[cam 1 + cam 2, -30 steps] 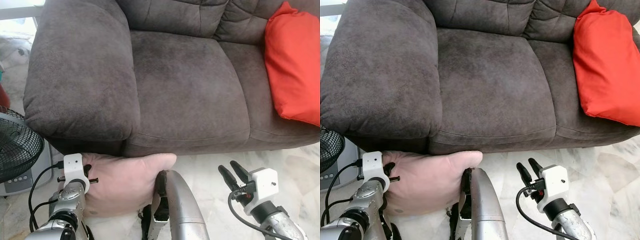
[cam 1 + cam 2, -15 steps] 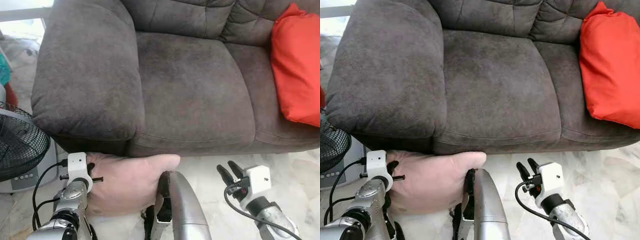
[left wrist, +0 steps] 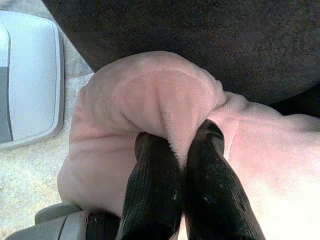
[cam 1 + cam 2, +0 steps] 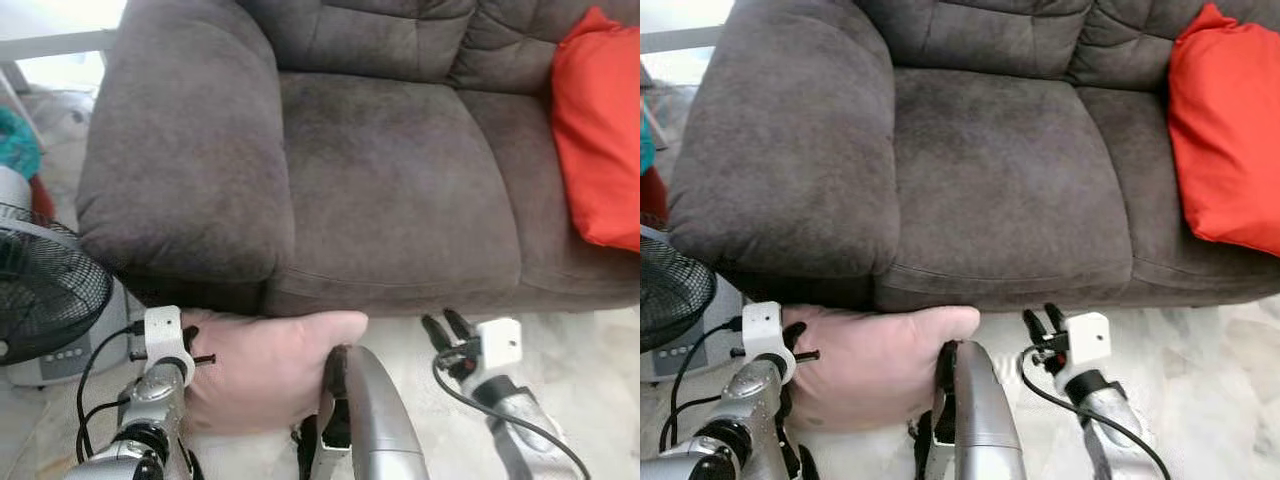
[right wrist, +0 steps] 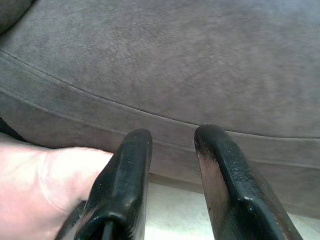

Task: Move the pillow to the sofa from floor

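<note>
A pale pink pillow point(image 4: 262, 365) sits low in front of the dark grey sofa point(image 4: 390, 170), just below the seam between armrest and seat. My left gripper point(image 3: 182, 142) is shut on a pinched fold of the pillow at its left end. Its white wrist mount point(image 4: 164, 334) shows beside the pillow. My right gripper point(image 4: 445, 326) is open with nothing between its fingers. It hovers near the sofa's front edge, a little right of the pillow's right corner point(image 5: 45, 185).
An orange-red cushion point(image 4: 600, 130) lies on the sofa's right seat. A black fan point(image 4: 45, 300) on a grey base stands on the floor at the left. A silver part of my body point(image 4: 365, 410) rises in front of the pillow. Pale marble floor point(image 4: 590, 350) lies on the right.
The camera has shifted slightly. My right gripper has moved forward and left, closer to the sofa's front and the pillow's corner. The left gripper keeps its hold on the pillow.
</note>
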Controlling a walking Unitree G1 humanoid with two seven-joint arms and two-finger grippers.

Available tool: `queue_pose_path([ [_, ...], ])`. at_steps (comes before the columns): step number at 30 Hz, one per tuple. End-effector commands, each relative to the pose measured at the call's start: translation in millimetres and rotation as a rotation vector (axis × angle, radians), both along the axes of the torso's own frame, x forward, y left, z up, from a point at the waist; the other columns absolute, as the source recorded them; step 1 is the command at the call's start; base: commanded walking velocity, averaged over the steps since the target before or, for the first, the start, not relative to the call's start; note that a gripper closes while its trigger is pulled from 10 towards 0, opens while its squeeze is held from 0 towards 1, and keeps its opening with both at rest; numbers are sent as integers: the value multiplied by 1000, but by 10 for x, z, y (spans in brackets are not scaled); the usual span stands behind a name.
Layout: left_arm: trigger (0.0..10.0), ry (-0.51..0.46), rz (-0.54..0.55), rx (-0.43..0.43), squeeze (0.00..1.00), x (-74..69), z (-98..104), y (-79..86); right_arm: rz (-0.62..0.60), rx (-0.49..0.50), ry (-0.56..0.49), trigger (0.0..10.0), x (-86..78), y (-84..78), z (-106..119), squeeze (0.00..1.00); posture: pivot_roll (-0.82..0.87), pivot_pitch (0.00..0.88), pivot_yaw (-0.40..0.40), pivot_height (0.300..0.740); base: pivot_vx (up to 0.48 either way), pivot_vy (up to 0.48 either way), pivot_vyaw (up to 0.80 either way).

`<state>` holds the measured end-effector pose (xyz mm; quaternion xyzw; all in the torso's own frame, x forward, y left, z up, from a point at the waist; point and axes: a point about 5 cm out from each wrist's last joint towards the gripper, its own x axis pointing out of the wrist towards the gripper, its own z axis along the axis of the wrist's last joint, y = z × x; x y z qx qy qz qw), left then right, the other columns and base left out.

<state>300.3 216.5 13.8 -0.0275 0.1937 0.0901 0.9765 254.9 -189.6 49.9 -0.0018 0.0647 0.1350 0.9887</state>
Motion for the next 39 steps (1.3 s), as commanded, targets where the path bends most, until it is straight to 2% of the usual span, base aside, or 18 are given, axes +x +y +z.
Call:
queue_pose_path([
  [1,10000,-16,2,-7,0,-20,-11,-20,-26,-14,34,10000,-50,-59,-88,0,2,206,-209,522,-304,0,0],
  [3,10000,-14,11,-10,0,-14,-7,-16,-33,-8,33,10000,94,39,-95,0,14,195,-193,522,-332,0,0],
  [9,10000,-32,3,-24,0,16,17,-65,-51,-9,42,10000,189,112,-128,0,33,174,-164,522,-458,0,0],
  [17,10000,-48,-13,-15,0,83,85,-64,-63,7,40,10000,249,200,-158,0,52,149,-129,522,-480,0,0],
  [29,10000,-70,-41,-2,0,142,151,-86,-81,9,0,10000,306,224,-66,0,75,121,-109,522,-480,0,0],
  [33,10000,-70,-90,51,0,106,127,-103,-84,14,-5,10000,331,270,-52,0,87,107,-104,522,0,0,0],
  [39,10000,-124,-144,119,0,92,171,-117,-87,0,0,10000,344,283,-50,0,108,91,-104,522,0,0,0],
])
